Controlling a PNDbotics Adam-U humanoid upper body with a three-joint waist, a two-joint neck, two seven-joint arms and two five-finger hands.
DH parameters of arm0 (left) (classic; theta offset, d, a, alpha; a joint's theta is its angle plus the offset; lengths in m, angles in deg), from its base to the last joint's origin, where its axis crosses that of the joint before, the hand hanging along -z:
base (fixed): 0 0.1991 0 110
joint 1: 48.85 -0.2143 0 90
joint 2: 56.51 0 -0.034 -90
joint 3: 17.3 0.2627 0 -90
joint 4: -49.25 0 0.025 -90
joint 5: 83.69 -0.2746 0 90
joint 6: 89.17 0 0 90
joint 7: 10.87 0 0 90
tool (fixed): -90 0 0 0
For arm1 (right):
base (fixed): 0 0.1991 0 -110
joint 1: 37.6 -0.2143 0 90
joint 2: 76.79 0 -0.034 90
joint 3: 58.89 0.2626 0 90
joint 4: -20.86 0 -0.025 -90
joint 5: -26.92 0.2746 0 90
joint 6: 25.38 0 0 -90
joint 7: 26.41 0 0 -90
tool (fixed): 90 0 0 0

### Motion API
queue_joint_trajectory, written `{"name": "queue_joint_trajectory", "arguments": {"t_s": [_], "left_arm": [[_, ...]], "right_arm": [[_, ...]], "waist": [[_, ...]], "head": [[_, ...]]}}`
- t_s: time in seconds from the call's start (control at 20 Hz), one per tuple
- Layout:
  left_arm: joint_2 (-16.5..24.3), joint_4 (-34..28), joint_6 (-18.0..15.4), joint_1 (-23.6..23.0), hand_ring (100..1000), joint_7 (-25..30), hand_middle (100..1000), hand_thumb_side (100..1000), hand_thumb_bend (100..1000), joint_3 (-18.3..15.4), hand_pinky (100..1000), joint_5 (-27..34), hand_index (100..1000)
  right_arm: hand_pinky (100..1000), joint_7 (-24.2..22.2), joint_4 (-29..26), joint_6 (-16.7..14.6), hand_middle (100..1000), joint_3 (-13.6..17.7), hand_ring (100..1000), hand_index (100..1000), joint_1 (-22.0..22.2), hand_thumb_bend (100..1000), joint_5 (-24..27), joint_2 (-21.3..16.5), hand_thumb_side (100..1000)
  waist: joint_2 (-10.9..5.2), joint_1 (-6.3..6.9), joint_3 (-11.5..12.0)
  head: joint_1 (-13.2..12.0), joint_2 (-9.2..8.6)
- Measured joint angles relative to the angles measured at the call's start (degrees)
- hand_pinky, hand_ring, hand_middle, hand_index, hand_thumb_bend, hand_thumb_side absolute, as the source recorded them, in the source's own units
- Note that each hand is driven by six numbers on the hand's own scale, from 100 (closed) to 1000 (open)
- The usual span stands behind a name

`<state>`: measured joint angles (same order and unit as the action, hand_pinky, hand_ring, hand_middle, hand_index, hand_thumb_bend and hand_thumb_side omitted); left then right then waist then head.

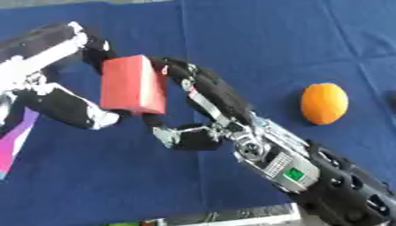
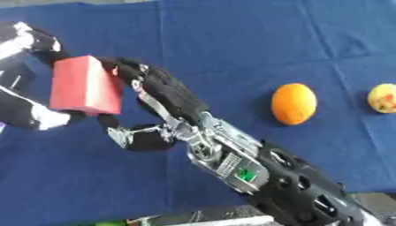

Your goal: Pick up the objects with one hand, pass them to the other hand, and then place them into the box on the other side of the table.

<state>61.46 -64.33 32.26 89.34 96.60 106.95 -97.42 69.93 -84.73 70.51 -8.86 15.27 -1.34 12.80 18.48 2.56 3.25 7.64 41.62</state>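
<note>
Sitting between both hands point(image 1: 197, 95) point(image 1: 66, 106): red block point(image 1: 133, 84).

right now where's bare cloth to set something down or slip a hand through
Bare blue tablecloth runs along the far side, and between the right hand and the orange. More lies near the front left. It is crowded where both hands, left hand included, close on the red block.

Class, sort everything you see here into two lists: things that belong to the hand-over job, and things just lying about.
Job in hand:
red block
left hand
right hand

Lying about:
orange
yellowish fruit
blue cloth
pink and purple thing at the left edge
</note>
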Motion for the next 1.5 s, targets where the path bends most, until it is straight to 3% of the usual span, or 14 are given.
{"name": "queue_joint_trajectory", "arguments": {"t_s": [0.3, 0.35, 0.4, 0.95, 1.15, 1.3, 1.4, 1.5], "left_arm": [[0.92, -0.38, -0.12, -1.64, 599, 0.87, 533, 149, 100, -1.04, 766, -1.82, 613], [1.39, -0.37, -0.14, -2.1, 601, 1.07, 533, 100, 100, -1.34, 768, -2.12, 612], [1.81, -0.37, -0.2, -2.49, 601, 1.27, 534, 154, 100, -1.59, 768, -2.37, 613], [2.5, -0.36, -2.8, -3.28, 603, 3.23, 536, 177, 100, -2.24, 773, -1.85, 620], [2.36, -0.33, -2.87, -2.78, 624, 3.08, 555, 167, 100, -2.42, 774, -1.43, 652], [1.87, -0.26, -2.46, -2.18, 647, 2.92, 593, 181, 100, -2.42, 775, -0.89, 736], [1.6, -0.14, -2.15, -1.81, 655, 3.05, 593, 214, 195, -2.37, 777, -0.63, 756], [1.37, -0.12, -1.78, -1.75, 703, 3.43, 640, 307, 327, -2.01, 793, -0.64, 809]], "right_arm": [[889, 0.31, 0.72, 1.07, 857, -0.42, 907, 1000, 0.39, 100, -1.07, -0.01, 719], [888, 0.37, 0.82, 1.43, 859, -0.42, 909, 1000, 0.45, 100, -1.07, -0.08, 737], [887, 0.46, 0.95, 1.81, 859, -0.43, 908, 1000, 0.59, 100, -1.07, -0.08, 719], [884, 0.7, 1.25, 3.75, 860, -0.52, 904, 1000, 0.67, 100, -0.17, -0.08, 713], [884, 0.54, 1.24, 3.41, 867, -0.49, 905, 1000, 0.57, 100, 0.45, -0.08, 712], [885, 0.26, 1.14, 2.67, 873, -0.28, 905, 1000, 0.43, 100, 1.23, -0.19, 712], [885, 0.07, 1.02, 2.12, 874, -0.14, 905, 1000, 0.32, 100, 1.78, -0.55, 712], [885, -0.07, 0.82, 1.7, 873, 0.04, 904, 1000, 0.29, 100, 2.32, -0.61, 712]], "waist": [[0.02, 0.12, -0.15], [0.02, 0.16, -0.19], [0.03, 0.18, -0.2], [0.34, 0.18, -0.21], [0.46, 0.2, -0.21], [0.52, 0.23, -0.21], [0.52, 0.25, -0.22], [0.52, 0.35, -0.25]], "head": [[-0.01, -0.03], [-0.01, -0.03], [-0.01, -0.04], [0.0, -0.66], [0.03, -0.71], [0.03, -0.73], [0.03, -0.75], [0.03, -0.92]]}}
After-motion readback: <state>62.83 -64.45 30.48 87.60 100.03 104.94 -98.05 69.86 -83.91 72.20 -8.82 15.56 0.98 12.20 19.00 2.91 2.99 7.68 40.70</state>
